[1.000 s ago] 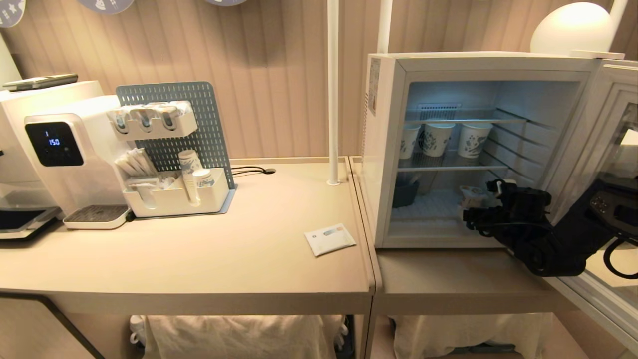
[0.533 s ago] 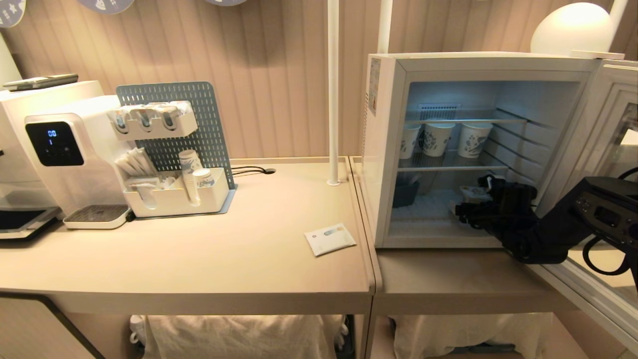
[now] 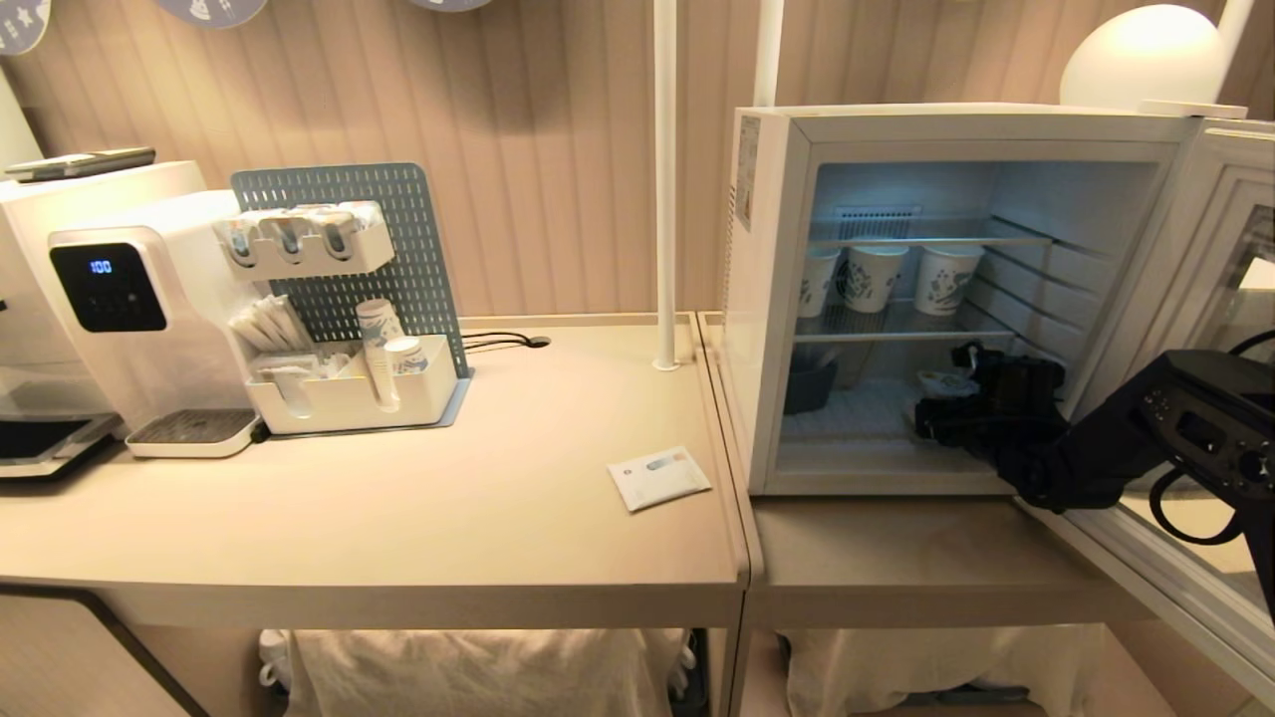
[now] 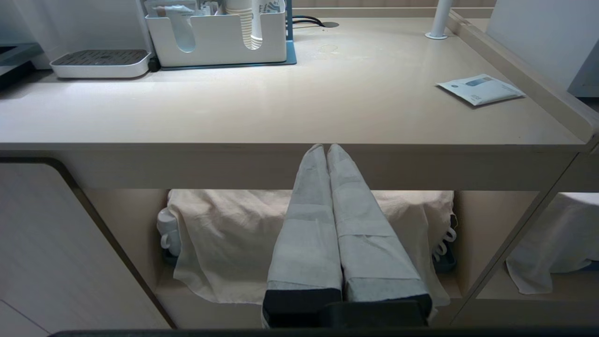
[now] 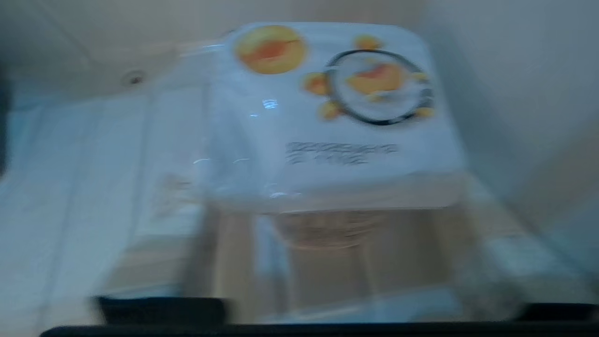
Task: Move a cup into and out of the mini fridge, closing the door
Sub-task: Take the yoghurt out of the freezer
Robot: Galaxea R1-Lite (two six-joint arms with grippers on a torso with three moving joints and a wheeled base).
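Right gripper (image 3: 946, 398) inside mini fridge (image 3: 787, 299) at the cup (image 3: 934, 383) on the lower level, grip unclear; door (image 3: 1210, 329) open; left gripper (image 4: 326, 149) closed, empty, below surface (image 4: 281, 107).

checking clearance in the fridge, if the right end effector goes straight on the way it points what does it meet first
Most likely the cup: it sits right ahead of the right end effector on the mini fridge floor. Contact can't be told.

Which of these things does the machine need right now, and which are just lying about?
In use: cup, mini fridge, its open door, right tool.
Lying about: paper cups, packet, water dispenser, organiser rack.
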